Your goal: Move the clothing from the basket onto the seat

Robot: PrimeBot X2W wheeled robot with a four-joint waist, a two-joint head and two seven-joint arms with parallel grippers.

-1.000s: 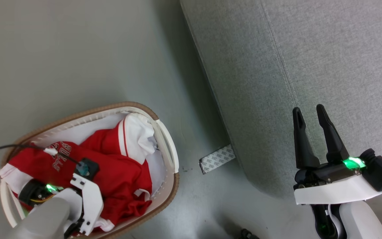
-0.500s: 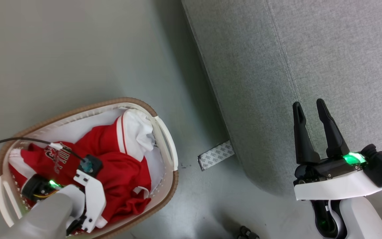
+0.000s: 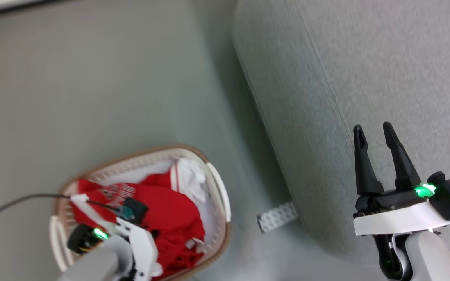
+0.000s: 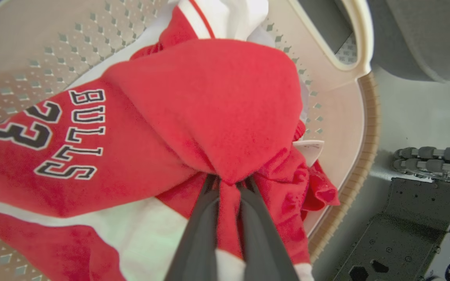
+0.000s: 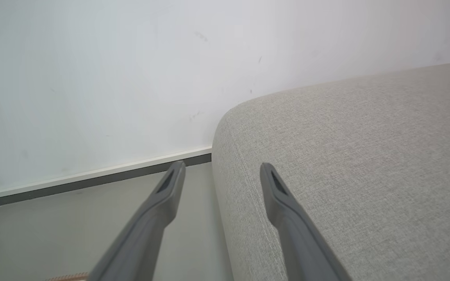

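**While the clothing (image 4: 209, 97) lies in the basket (image 4: 367, 128), the left gripper (image 4: 229, 181) has a fold**

Where the red fabric bunches at the middle of the heap, the left gripper's two dark fingers are pressed together on a fold. The cloth is squeezed into a narrow strip between them. Next to that pinch a panel reads BULLS and 23 in black, white-edged characters. A white cloth (image 4: 229, 11) lies at the far end of the basket, touching the red. All the clothing is inside the basket, which stands on the grey floor (image 3: 92, 78) near the seat (image 3: 385, 58) but apart from it. A patterned grey strip (image 3: 277, 216) lies on the floor at the seat's foot. The right gripper (image 3: 373, 128) hovers above the seat's rounded edge, fingers spread wide with nothing between them. Beyond the seat a white wall (image 5: 92, 58) meets the floor at a dark skirting.
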